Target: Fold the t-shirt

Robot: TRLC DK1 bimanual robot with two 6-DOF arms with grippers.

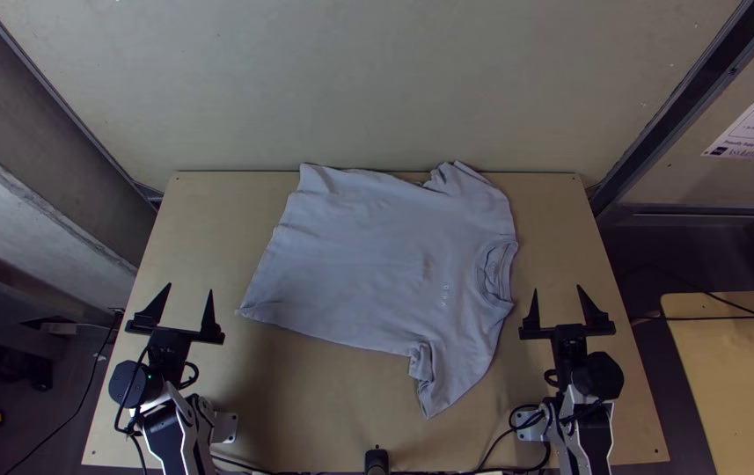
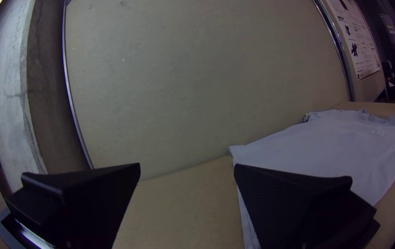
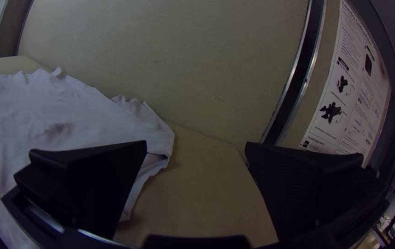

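In the top view a pale grey-lilac t-shirt (image 1: 368, 255) lies spread and slightly turned, its collar toward the right, its hem toward the left, the near sleeve a little bunched. My left gripper (image 1: 190, 297) stands open at the table's left, off the hem's near corner. On the right, my right gripper (image 1: 563, 299) is open too, beside the collar and apart from the cloth. The left wrist view has the left gripper (image 2: 187, 168) with the shirt (image 2: 326, 143) beyond one finger. In the right wrist view the right gripper (image 3: 196, 145) holds nothing; the shirt (image 3: 68, 120) lies partly behind one finger.
The light wooden table (image 1: 306, 396) has bare wood around the shirt. A wall panel (image 1: 377, 88) rises behind its far edge, near the far sleeve. Black cables (image 1: 491, 449) run along the near edge between the arm bases. A second table (image 1: 746, 369) stands at the right.
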